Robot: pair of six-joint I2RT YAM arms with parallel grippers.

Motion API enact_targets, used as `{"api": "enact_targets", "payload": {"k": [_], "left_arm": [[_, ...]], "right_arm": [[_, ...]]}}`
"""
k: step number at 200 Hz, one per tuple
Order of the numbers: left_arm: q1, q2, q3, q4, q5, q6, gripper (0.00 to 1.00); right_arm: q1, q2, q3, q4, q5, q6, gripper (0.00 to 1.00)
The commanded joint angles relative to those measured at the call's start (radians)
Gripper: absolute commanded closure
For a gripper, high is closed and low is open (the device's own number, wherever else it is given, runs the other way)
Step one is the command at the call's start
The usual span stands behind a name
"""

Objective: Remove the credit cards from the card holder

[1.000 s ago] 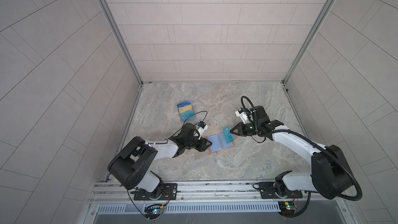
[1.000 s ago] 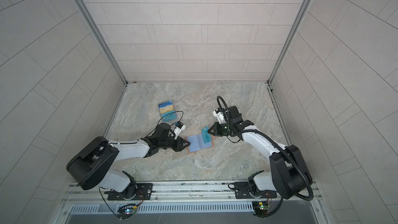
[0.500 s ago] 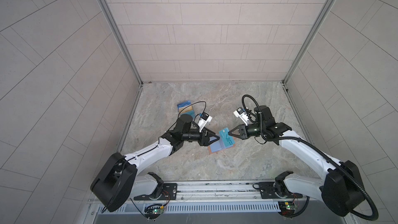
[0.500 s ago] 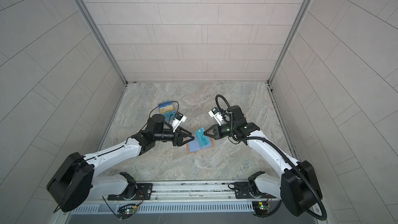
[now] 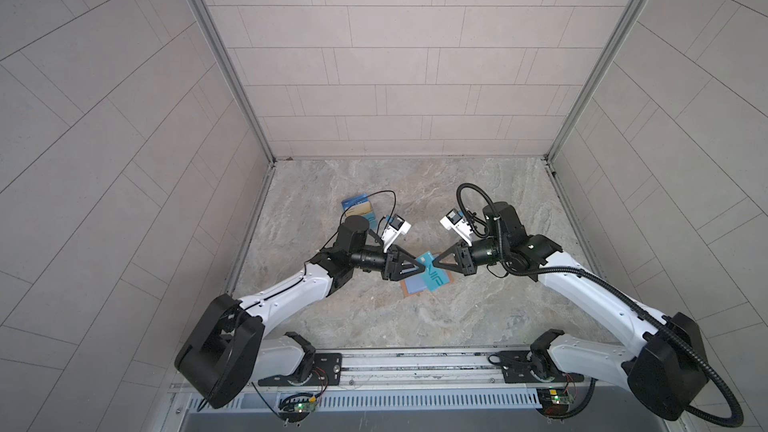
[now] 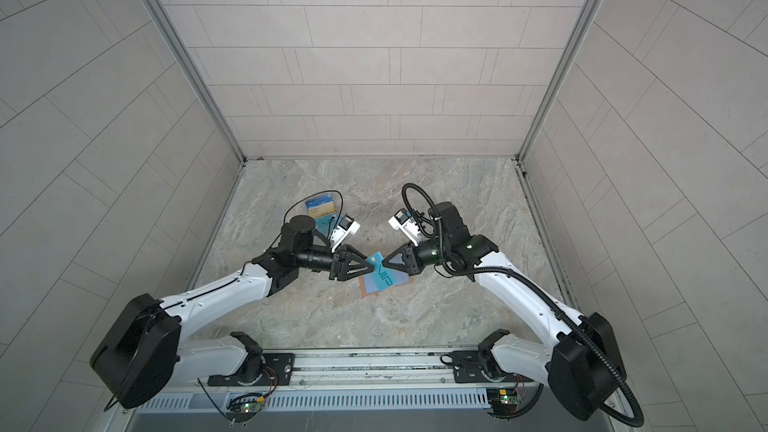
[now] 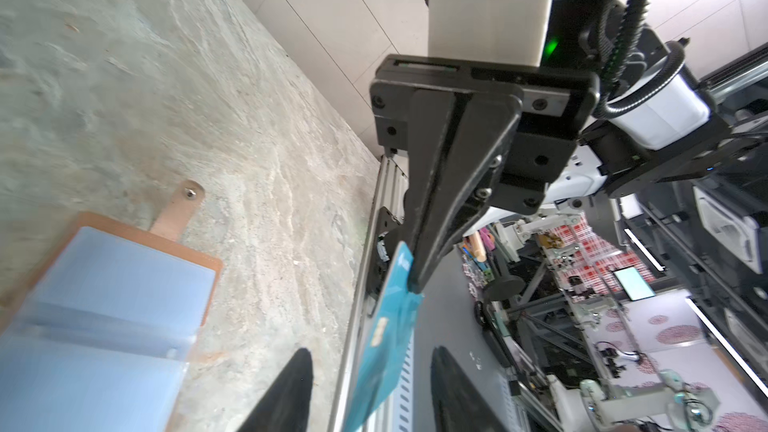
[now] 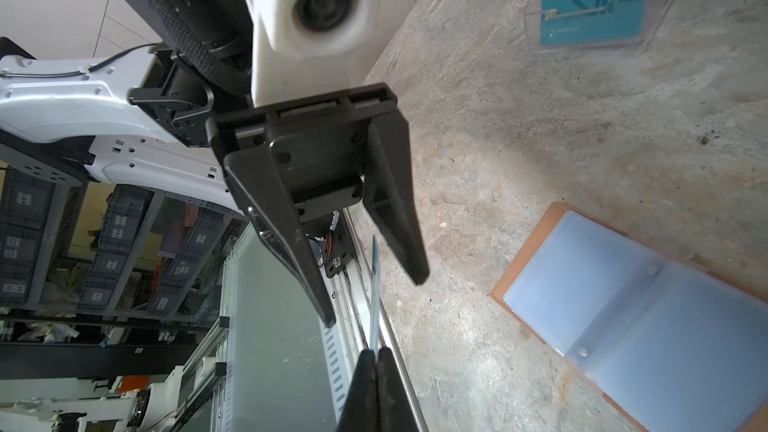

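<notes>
Above the card holder, teal card in right gripper.

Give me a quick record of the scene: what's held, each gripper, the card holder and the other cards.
Held: teal card, off the table
Right gripper: jaws shut on the card's end
Left gripper: jaws open, either side of the card
Card holder: open flat on the table, no card seen in its sleeves
Other cards: stacked in a clear stand
</notes>
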Motion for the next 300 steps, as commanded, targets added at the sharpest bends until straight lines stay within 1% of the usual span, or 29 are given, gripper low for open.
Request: {"api": "enact_targets", "payload": {"k": [1, 9, 19, 41, 56, 64, 70, 82, 95, 102, 118, 126, 143, 162, 179, 206, 221, 245, 275, 300], "left_arm": [[-0.014, 0.000, 0.031, -0.009, 0.045, 0.007, 0.68], [-0.013, -0.001, 0.033, -0.013, 0.043, 0.009, 0.73], [-0.013, -0.005, 0.035, -0.015, 0.035, 0.006, 0.76], [-0.013, -0.006, 0.043, -0.014, 0.026, 0.000, 0.86], [-0.014, -0.002, 0.047, -0.012, 0.020, -0.007, 0.97], [-0.012, 0.000, 0.050, -0.011, 0.010, -0.018, 0.99], [-0.012, 0.000, 0.049, -0.006, -0.001, -0.024, 0.99], [-0.010, -0.001, 0.042, 0.031, -0.022, -0.056, 1.00], [-0.001, -0.010, 0.029, 0.083, -0.056, -0.097, 1.00], [0.007, -0.019, 0.019, 0.117, -0.083, -0.119, 1.00], [0.024, -0.040, -0.003, 0.163, -0.157, -0.155, 1.00], [0.031, -0.050, -0.012, 0.183, -0.197, -0.174, 1.00], [0.042, -0.067, -0.050, 0.279, -0.272, -0.232, 1.00], [0.044, -0.065, -0.086, 0.400, -0.336, -0.307, 1.00], [0.045, -0.048, -0.108, 0.515, -0.362, -0.371, 1.00], [0.045, -0.005, -0.131, 0.701, -0.372, -0.484, 1.00], [0.044, 0.013, -0.141, 0.775, -0.384, -0.526, 1.00], [0.045, 0.023, -0.149, 0.797, -0.399, -0.537, 1.00], [0.044, 0.023, -0.156, 0.835, -0.402, -0.560, 1.00], [0.044, 0.020, -0.154, 0.850, -0.403, -0.567, 1.00]], "right_arm": [[0.006, 0.013, 0.034, -0.033, -0.023, -0.055, 1.00], [0.005, 0.017, 0.035, -0.042, -0.023, -0.062, 1.00], [0.006, 0.017, 0.035, -0.046, -0.021, -0.065, 1.00], [0.006, 0.013, 0.029, -0.045, -0.014, -0.065, 1.00], [0.005, 0.008, 0.026, -0.044, 0.001, -0.057, 1.00], [0.004, 0.005, 0.025, -0.042, 0.006, -0.045, 1.00], [0.001, 0.002, 0.025, -0.038, 0.007, -0.029, 0.93], [-0.006, -0.002, 0.024, -0.027, 0.015, 0.000, 0.74], [-0.012, -0.015, 0.019, -0.014, 0.050, 0.031, 0.59], [-0.018, -0.025, 0.008, 0.009, 0.063, 0.056, 0.52], [-0.023, -0.057, -0.034, 0.100, 0.093, 0.140, 0.43], [-0.024, -0.074, -0.059, 0.154, 0.119, 0.189, 0.41], [-0.023, -0.103, -0.126, 0.305, 0.163, 0.313, 0.37], [-0.021, -0.109, -0.176, 0.428, 0.199, 0.411, 0.36], [-0.020, -0.099, -0.207, 0.531, 0.206, 0.484, 0.38], [-0.014, -0.091, -0.213, 0.611, 0.236, 0.535, 0.44], [-0.007, -0.084, -0.216, 0.669, 0.241, 0.563, 0.48], [0.008, -0.077, -0.217, 0.739, 0.255, 0.588, 0.55], [0.028, -0.059, -0.206, 0.786, 0.263, 0.606, 0.60], [0.036, -0.038, -0.198, 0.831, 0.262, 0.629, 0.66]]}}
